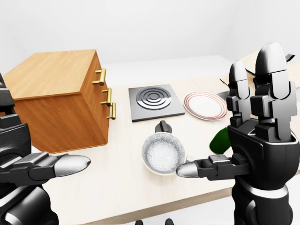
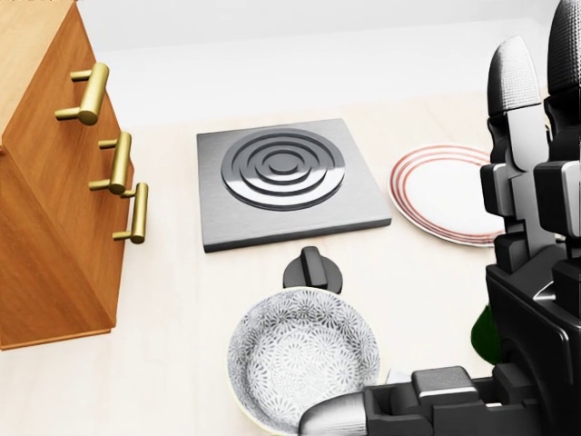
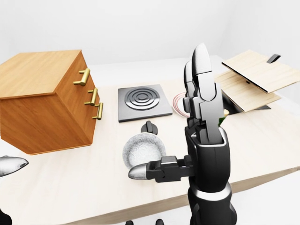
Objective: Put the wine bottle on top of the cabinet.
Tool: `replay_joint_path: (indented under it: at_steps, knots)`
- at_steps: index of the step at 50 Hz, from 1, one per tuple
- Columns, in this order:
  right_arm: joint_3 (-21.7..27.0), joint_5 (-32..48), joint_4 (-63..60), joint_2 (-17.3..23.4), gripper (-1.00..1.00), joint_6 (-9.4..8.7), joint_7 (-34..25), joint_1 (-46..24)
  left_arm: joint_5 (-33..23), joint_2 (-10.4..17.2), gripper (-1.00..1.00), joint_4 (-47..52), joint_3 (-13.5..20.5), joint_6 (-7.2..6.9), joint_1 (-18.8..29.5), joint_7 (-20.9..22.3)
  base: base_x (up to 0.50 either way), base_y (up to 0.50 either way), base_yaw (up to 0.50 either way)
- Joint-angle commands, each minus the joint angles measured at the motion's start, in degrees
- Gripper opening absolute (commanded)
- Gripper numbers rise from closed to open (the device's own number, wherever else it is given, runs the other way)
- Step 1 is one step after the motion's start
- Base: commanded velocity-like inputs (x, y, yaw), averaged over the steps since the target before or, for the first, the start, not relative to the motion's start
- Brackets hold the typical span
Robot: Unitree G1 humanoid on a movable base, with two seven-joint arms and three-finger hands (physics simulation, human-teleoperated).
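Note:
The wine bottle (image 1: 219, 139) shows only as a dark green patch lying on the table, mostly hidden behind my right hand; the head view catches it as a green sliver (image 2: 485, 336). My right hand (image 1: 225, 119) is held open, its fingers (image 1: 270, 61) upright and the thumb pointing left over the table, holding nothing. The wooden cabinet (image 1: 61, 101) with brass handles stands at the left, with a flat bare top (image 1: 51, 70). At the lower left, my left hand (image 1: 43, 133) is open and empty with one finger stretched to the right.
A square steel burner plate (image 1: 152, 100) lies mid-table with a black knob (image 1: 162, 126) below it. A patterned bowl (image 1: 162, 152) sits near the table's lower edge. A red-rimmed plate (image 1: 205, 105) lies right of the burner. Wooden boards (image 3: 253, 77) are at the far right.

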State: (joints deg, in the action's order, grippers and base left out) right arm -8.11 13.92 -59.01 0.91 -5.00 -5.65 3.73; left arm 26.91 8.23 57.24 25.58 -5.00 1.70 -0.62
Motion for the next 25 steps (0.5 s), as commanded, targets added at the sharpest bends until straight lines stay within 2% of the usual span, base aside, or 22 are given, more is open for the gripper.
replay_joint_path:
  at_steps: [1,3,11,19,25]
  knots:
    - [0.3,-0.7,-0.2,0.1,1.0,0.0,0.7,0.4,-0.5,-0.4,1.0,0.4,-0.3,0.0,-0.5,0.6,-0.14,0.02,-0.5]
    - [0.6,-1.1,-0.1,-0.2,1.0,0.0,1.0,0.5,-0.6,-0.5,1.0,0.6,-0.3,0.0,-0.5,0.6,-0.14,0.03,-0.5]
    - [2.6,-2.2,-1.0,-0.7,1.0,0.0,0.8,0.4,-0.9,-0.6,1.0,0.7,-0.7,0.0,-0.4,0.5,-0.06,0.01,-0.14]
    - [3.4,-3.1,-1.0,-1.0,1.0,0.0,0.4,0.5,-1.6,-1.1,1.0,0.8,-1.3,0.0,-0.8,1.0,-0.01,-0.01,0.0]
    - [6.2,-3.1,-1.0,-1.4,1.0,0.0,-1.4,0.5,-1.6,-0.9,1.0,0.7,-1.3,0.0,-0.4,1.0,0.0,0.0,0.0]
